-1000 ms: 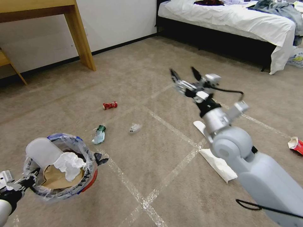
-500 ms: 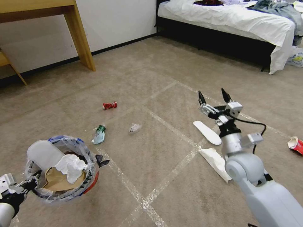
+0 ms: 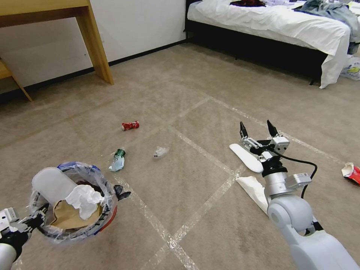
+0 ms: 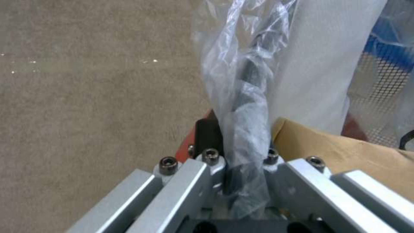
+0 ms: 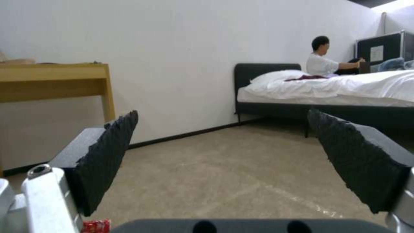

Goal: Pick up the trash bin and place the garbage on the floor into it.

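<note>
**Right tool high near a slipper, bin held on the left**

The left tool (image 3: 35, 219) is pinching the bagged rim of the trash bin (image 3: 73, 202), carried clear of the floor (image 3: 180, 180) at the robot's left; a brown paper bag (image 3: 65, 214), a crumpled tissue (image 3: 85, 198) and a white slipper (image 3: 50, 183) lie inside it. The right tool (image 3: 258, 131) is spread wide, tips pointing away from the robot, well above the floor near the flat slipper (image 3: 245, 157), with a white paper wrapper (image 3: 257, 191) just beside its arm.

Well apart to the left lie a bluish bottle (image 3: 117, 161), a clear scrap (image 3: 160, 152) and a red can (image 3: 130, 125); another red wrapper (image 3: 351, 172) sits at the far right.

The risks, as I judge them: the slipper lies flat on the carpet, so the fingers may skid over it or catch pile instead. The bin hangs from one pinch on slippery plastic; a tilt could spill it.
</note>
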Tool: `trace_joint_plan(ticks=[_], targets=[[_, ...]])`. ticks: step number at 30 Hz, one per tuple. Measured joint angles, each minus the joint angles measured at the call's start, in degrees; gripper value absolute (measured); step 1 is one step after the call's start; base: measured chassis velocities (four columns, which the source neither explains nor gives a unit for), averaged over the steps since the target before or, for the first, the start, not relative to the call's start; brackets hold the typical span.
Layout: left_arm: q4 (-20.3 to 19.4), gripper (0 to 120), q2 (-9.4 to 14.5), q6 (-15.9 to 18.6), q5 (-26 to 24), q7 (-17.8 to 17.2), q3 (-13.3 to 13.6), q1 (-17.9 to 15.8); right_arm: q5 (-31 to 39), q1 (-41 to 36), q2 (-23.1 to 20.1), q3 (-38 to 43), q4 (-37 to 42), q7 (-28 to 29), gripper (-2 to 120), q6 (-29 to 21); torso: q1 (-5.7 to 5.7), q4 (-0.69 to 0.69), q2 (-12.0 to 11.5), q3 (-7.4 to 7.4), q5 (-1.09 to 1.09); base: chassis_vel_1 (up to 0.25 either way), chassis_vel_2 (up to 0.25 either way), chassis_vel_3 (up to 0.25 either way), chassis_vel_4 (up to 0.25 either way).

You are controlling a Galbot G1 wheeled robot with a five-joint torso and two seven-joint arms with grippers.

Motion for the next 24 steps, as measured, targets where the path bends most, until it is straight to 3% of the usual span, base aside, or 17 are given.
trace_joint_plan(ticks=[13,24], targets=[[-0.21,1,-0.95,-0.26,1.27,0.85,-0.09,-0.48,-0.45,-0.20,3.46,0.81,-1.46,-1.65,100,1.52,0.00,0.00,0.00,0.00,0.00,0.000,0.000,0.000,0.000],[0.22,1,-0.95,-0.53,2.27,2.55,-0.18,-0.66,-0.76,-0.81,3.46,0.95,-1.50,-1.56,100,1.49,0.00,-0.01,0.00,0.00,0.00,0.000,0.000,0.000,0.000]])
